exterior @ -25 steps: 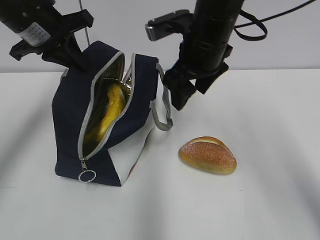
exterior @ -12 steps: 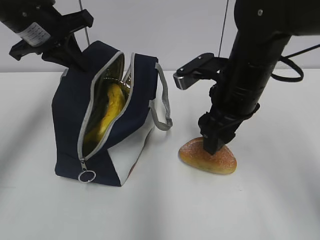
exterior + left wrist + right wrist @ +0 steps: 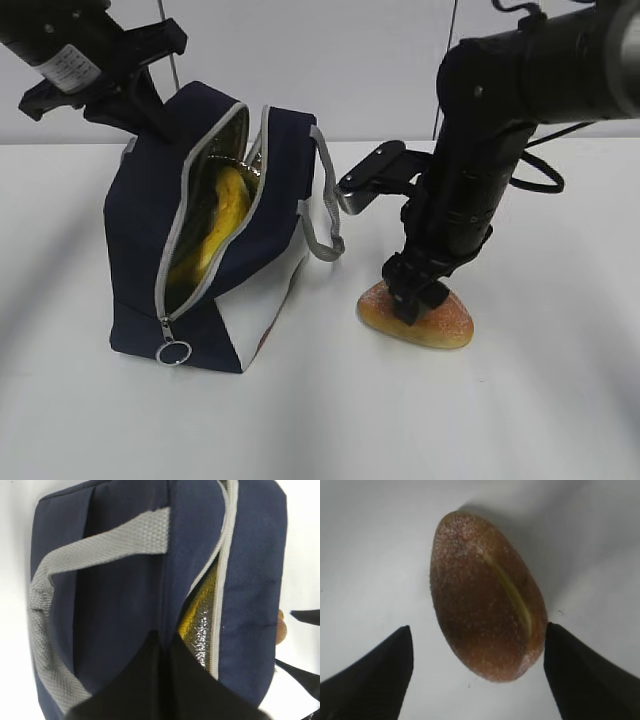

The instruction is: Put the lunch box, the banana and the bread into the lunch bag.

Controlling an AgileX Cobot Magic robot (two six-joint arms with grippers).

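The navy lunch bag (image 3: 140, 240) stands tilted on the white table, its zipper open. The yellow banana (image 3: 225, 215) lies inside against the shiny lining (image 3: 200, 615). My left gripper (image 3: 150, 112) is shut on the bag's upper back edge; the left wrist view shows its fingers pinched together on the navy fabric (image 3: 120, 590). The golden bread (image 3: 445, 325) lies on the table to the right of the bag. My right gripper (image 3: 413, 297) hangs just above it, open, its two fingers on either side of the bread (image 3: 485, 595) and apart from it. The lunch box is in view.
A grey handle loop (image 3: 325, 228) hangs off the bag's right side, toward my right arm. The zipper's ring pull (image 3: 174, 352) lies at the bag's front bottom. Bare white table (image 3: 540, 400) surrounds the bread.
My right arm has swung from beside the bag's handle to the right and down over the bread, and its jaws have widened. The left gripper and the bag have not moved.
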